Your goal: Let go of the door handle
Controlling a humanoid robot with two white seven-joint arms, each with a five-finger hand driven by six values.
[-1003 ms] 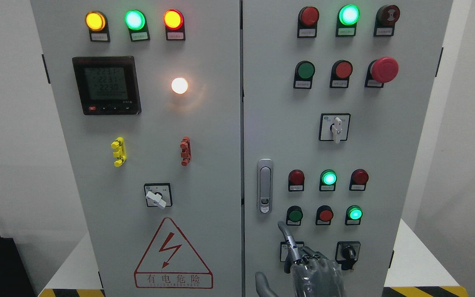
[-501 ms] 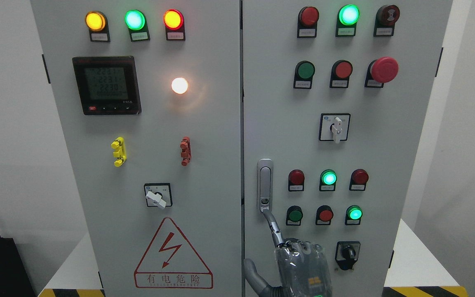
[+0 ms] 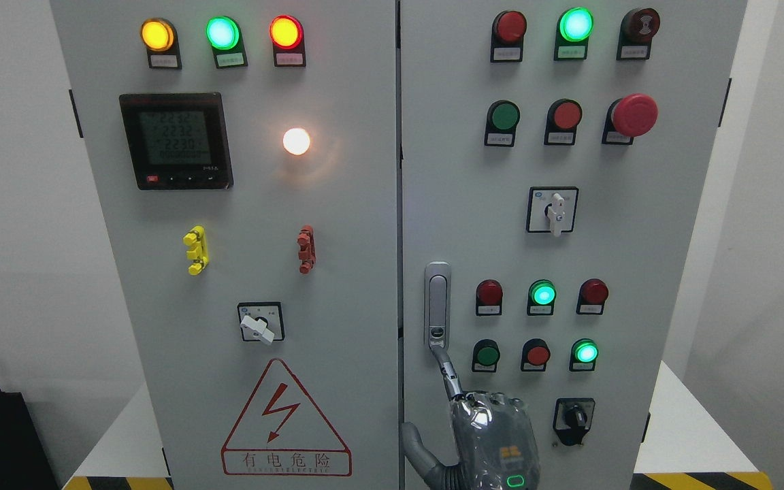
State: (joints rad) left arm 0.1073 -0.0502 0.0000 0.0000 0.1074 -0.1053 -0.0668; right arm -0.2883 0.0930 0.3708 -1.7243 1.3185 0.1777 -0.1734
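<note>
R hand [image 3: 480,422] fingertip touching door handle [image 3: 437,306]

A digital meter [image 3: 176,141] is mounted on the left panel above a yellow clip [image 3: 196,250] and a warning triangle [image 3: 286,420]. A red mushroom button [image 3: 634,115] is fitted upper right.

cabinet doors [image 3: 337,204]: 2 | lit lamps: 7 | rotary switches [image 3: 552,211]: 3, perhaps more hidden | door handle [image 3: 437,306]: 1
</note>
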